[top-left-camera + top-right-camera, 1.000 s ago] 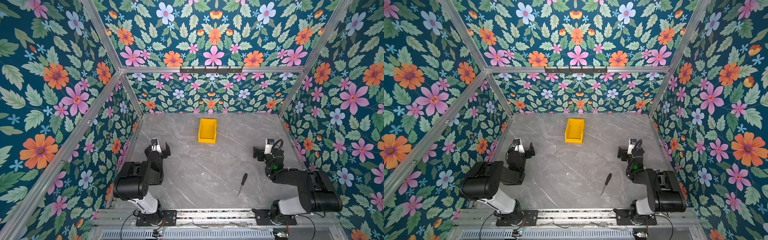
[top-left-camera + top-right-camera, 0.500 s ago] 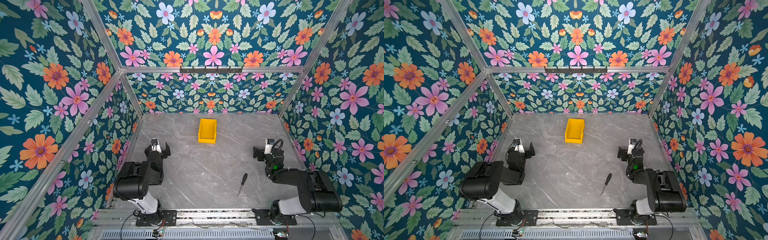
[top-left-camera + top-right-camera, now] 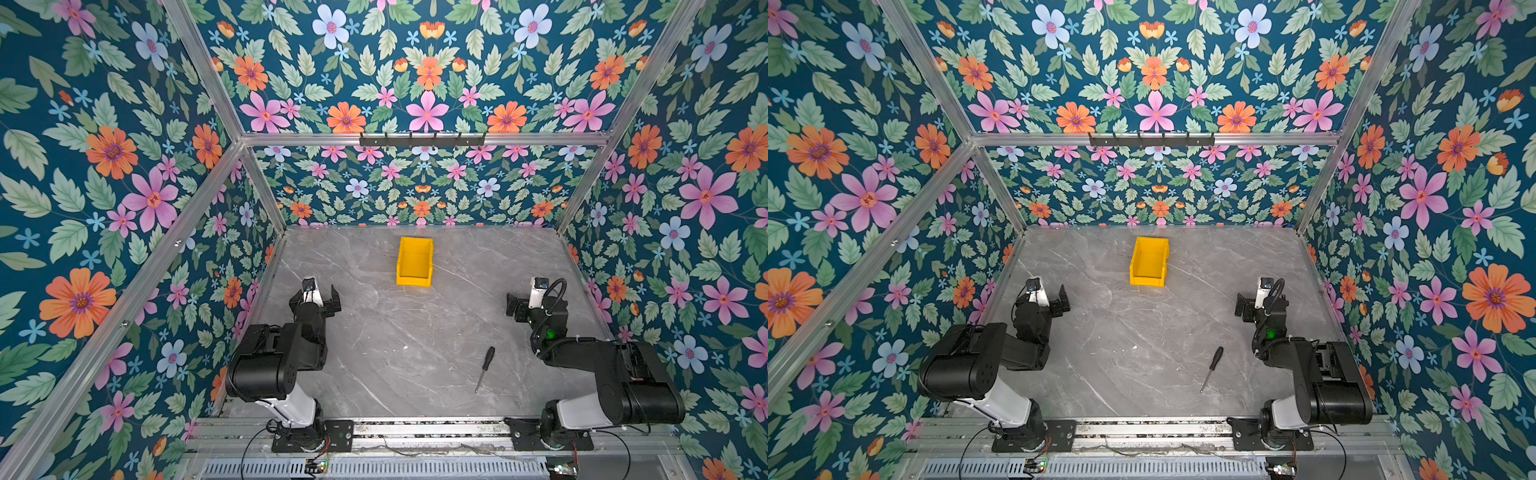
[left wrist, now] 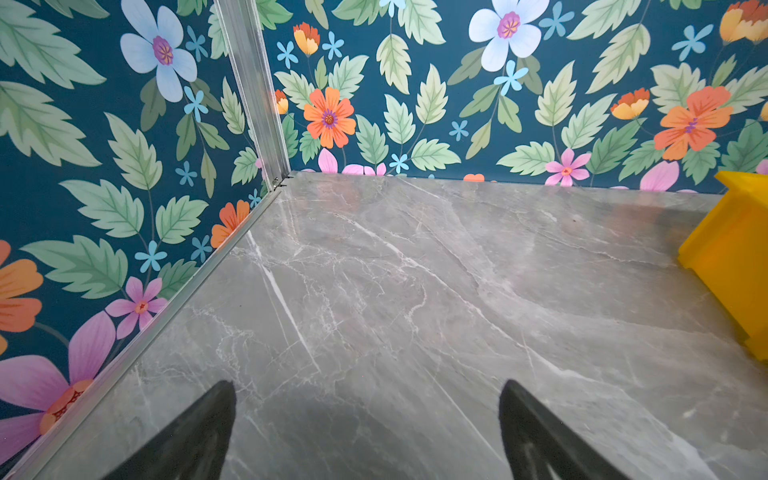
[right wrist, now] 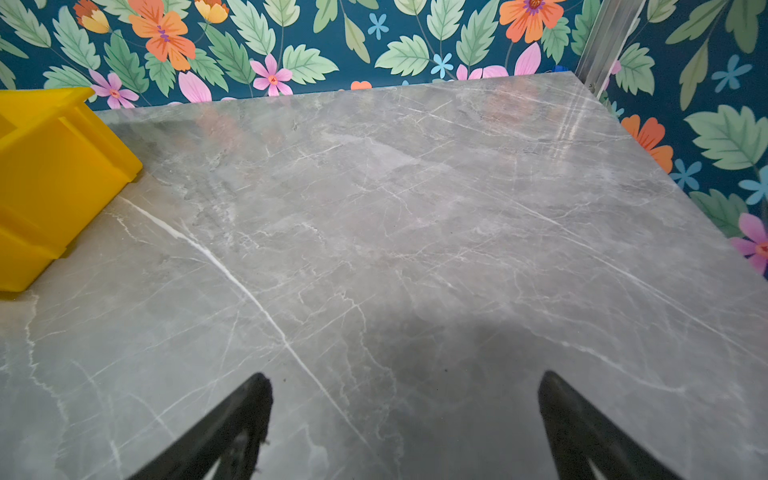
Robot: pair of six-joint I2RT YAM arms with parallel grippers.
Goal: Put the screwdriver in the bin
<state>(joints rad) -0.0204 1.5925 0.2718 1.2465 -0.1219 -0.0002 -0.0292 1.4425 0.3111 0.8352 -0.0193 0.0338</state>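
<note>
The screwdriver (image 3: 484, 368) (image 3: 1212, 368), black-handled with a thin silver shaft, lies on the grey marble table near the front, handle toward the back. It lies in front of and to the left of my right gripper (image 3: 534, 303) (image 3: 1260, 303). The yellow bin (image 3: 414, 262) (image 3: 1148, 262) stands empty at the back centre, its low lip facing the front. My left gripper (image 3: 316, 296) (image 3: 1044, 297) hovers at the left side. Both wrist views show open jaws over bare table, left gripper (image 4: 368, 388) and right gripper (image 5: 405, 377), with the bin (image 4: 731, 257) (image 5: 54, 183) at the frame edge. Neither wrist view shows the screwdriver.
Floral walls with aluminium posts (image 3: 266, 195) close in the table (image 3: 395, 324) on the left, back and right. A black hook rail (image 3: 422, 139) hangs on the back wall. Both arm bases sit on a metal rail (image 3: 415, 430) along the front edge.
</note>
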